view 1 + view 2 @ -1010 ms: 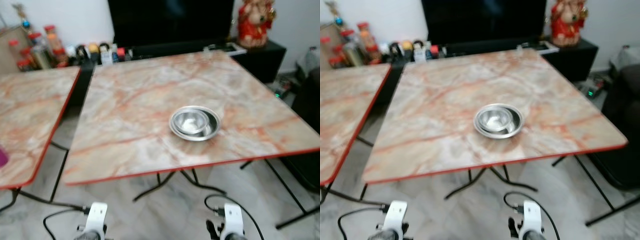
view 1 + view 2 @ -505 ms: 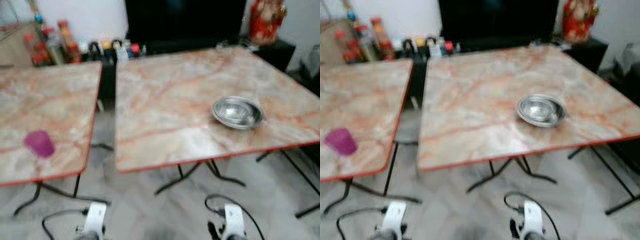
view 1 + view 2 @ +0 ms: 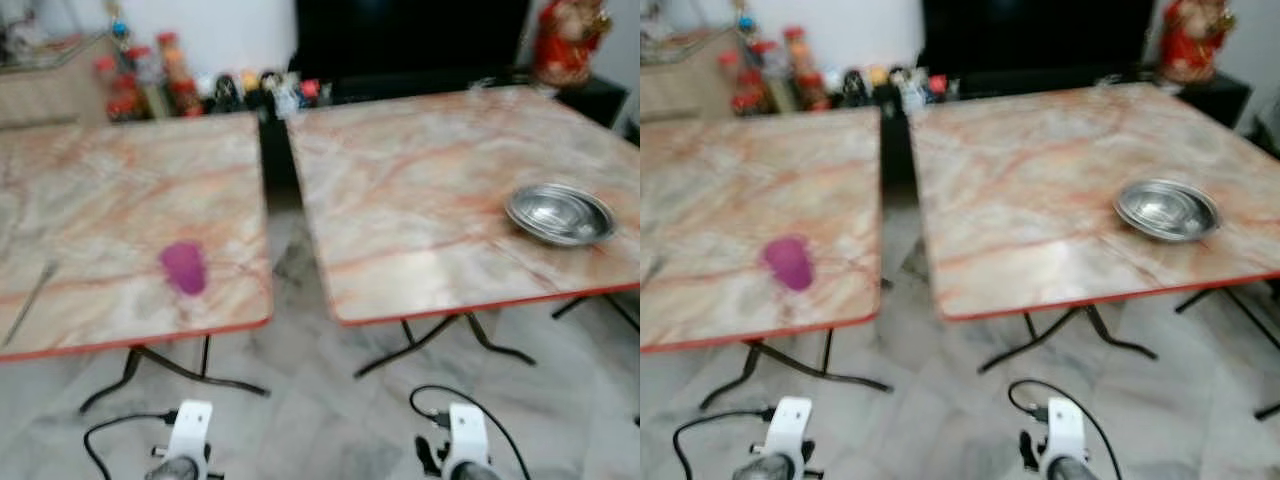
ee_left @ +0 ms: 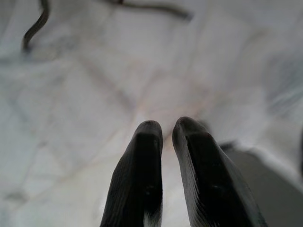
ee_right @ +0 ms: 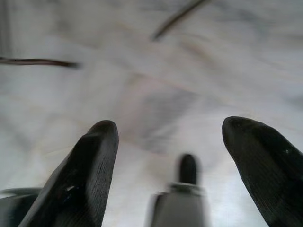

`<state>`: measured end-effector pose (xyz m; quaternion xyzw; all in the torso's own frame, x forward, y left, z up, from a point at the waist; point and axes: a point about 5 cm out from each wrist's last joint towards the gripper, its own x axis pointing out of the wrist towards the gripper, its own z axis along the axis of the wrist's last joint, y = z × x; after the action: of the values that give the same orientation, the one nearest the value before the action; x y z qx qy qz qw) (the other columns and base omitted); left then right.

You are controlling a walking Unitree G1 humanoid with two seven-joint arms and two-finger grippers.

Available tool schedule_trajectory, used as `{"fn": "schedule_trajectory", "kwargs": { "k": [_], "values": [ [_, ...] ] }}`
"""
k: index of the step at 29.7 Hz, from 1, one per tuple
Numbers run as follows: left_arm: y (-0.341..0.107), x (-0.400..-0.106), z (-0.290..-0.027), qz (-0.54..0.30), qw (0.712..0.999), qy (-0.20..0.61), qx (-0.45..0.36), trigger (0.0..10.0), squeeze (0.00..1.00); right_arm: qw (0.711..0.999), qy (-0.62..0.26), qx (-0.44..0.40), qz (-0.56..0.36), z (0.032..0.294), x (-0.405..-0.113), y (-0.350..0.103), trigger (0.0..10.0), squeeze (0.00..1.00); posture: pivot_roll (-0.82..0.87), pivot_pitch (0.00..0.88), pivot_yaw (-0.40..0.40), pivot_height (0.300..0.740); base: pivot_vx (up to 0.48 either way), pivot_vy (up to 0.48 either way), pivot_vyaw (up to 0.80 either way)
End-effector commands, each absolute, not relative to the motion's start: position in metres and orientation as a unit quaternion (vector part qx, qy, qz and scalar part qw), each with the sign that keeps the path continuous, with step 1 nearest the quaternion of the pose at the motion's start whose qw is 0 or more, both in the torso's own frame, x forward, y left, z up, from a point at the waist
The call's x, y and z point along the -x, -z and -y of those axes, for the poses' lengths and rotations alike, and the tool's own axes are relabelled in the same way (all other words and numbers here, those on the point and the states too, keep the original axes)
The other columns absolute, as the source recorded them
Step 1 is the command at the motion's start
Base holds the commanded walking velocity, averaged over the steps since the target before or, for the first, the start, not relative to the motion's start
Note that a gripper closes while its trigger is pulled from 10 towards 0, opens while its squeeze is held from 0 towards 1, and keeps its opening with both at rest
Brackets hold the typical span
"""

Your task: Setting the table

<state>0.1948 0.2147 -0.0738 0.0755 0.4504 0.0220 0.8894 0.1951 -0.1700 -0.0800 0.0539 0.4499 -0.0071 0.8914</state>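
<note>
Two folding tables side by side, tops in pink-orange marble pattern w/ red edging, black metal legs, narrow gap between. Left table [image 3: 120, 200]: purple cup [image 3: 184, 267] near front edge, toward the gap side; thin dark utensil-like item [image 3: 30, 300] further left, too blurred to identify. Right table [image 3: 420, 190]: steel bowls [image 3: 560, 213], nested, resting near the middle of its width, toward the front, well apart from cup. Floor [image 3: 320, 420] in pale grey marble tile. Behind tables: dark TV screen [image 3: 410, 35] on low black unit; row of jars and bottles [image 3: 160, 85] w/ red lids to the left; red-and-gold figurine [image 3: 567, 42] at far right. Whole scene motion-blurred.

Both arms low, pointing at floor, nothing held. Left gripper [image 4: 165, 130]: fingers nearly together, slim gap only. Right gripper [image 5: 170, 130]: fingers spread wide, small blurred grey part w/ dark tip [image 5: 185, 189] between them, bare tile beyond. White wrist housings of left arm [image 3: 190, 430] and right arm [image 3: 465, 435] w/ black cables visible at bottom of head views.
</note>
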Motion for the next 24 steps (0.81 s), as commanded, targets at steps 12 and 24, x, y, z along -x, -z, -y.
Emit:
{"fn": "schedule_trajectory", "kwargs": {
  "k": [12, 24],
  "values": [
    [0.0730, -0.1979, -0.2109, -0.447, 0.892, -0.022, -0.068, 10.0, 0.00, 0.893, 0.012, -0.045, -0.448, 0.1772, -0.1961, 0.0788, 10.0, 0.00, -0.04, 0.000, 0.030, 0.740, 0.000, 0.410, 0.19],
    [0.0717, -0.1993, -0.2138, -0.444, 0.893, -0.030, -0.065, 10.0, 0.00, 0.893, 0.019, -0.057, -0.447, 0.1755, -0.1965, 0.0788, 10.0, 0.00, -0.03, 0.000, 0.025, 0.740, 0.000, 0.388, 0.00]
  ]
}}
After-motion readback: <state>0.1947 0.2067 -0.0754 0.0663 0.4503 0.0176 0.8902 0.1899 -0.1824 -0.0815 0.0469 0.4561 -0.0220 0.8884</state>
